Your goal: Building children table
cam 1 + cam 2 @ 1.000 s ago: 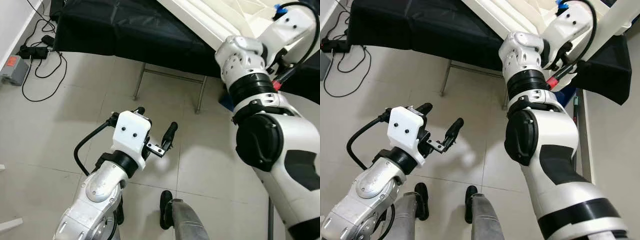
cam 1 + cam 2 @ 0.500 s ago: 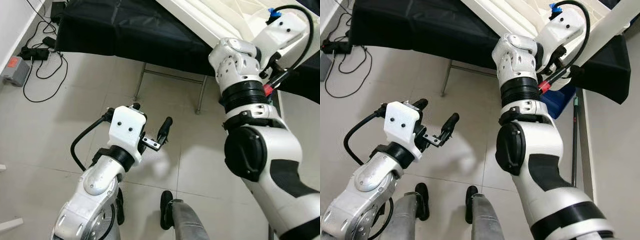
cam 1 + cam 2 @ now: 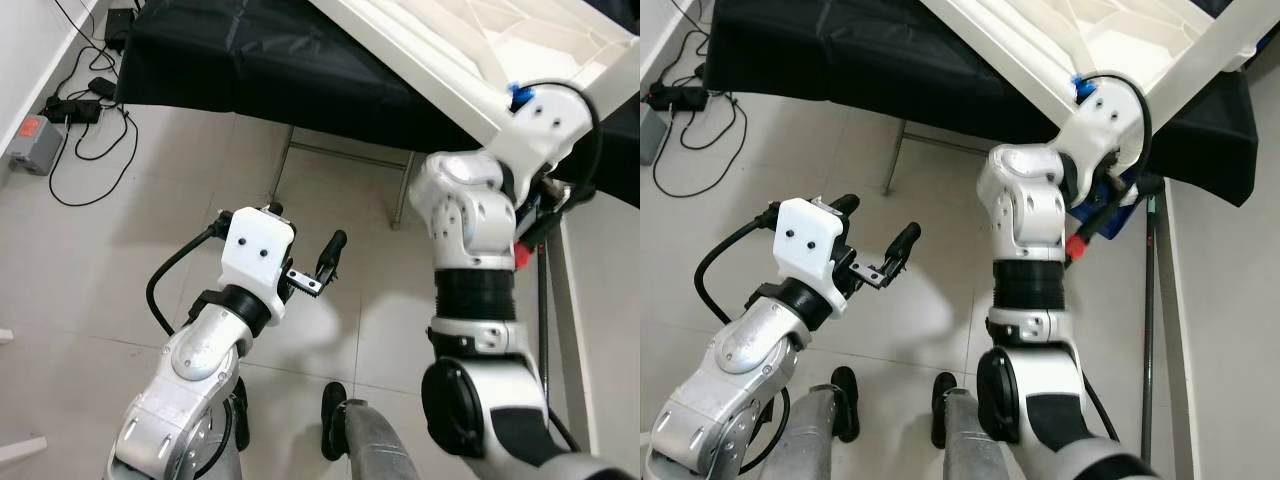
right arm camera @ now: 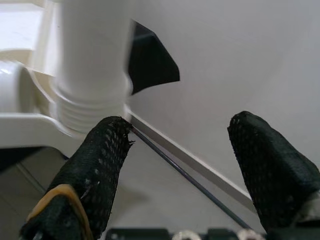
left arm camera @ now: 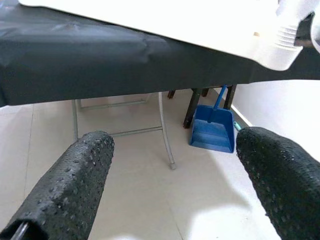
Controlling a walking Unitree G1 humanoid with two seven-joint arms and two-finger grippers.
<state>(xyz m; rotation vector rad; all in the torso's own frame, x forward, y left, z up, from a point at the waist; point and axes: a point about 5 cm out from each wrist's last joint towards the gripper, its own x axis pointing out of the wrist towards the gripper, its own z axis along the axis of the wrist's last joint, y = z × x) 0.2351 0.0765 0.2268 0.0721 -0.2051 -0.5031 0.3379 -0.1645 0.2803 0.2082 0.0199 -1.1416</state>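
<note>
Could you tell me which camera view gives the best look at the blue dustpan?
The left wrist view shows it best: the blue dustpan stands whole on the floor with its handle up, framed between the left gripper's open fingers. In the right eye view, a blue sliver beside the right arm may be it; I cannot tell.

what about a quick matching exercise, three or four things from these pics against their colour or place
Things:
1. dustpan
2. cloth
3. cables
4. table leg

Matches:
a. black, draped over the folding table
b. white, beside a right gripper finger
c. blue, on the floor by the wall
d. on the floor at the robot's far left

Pairs: 1-c, 2-a, 3-d, 4-b
</note>
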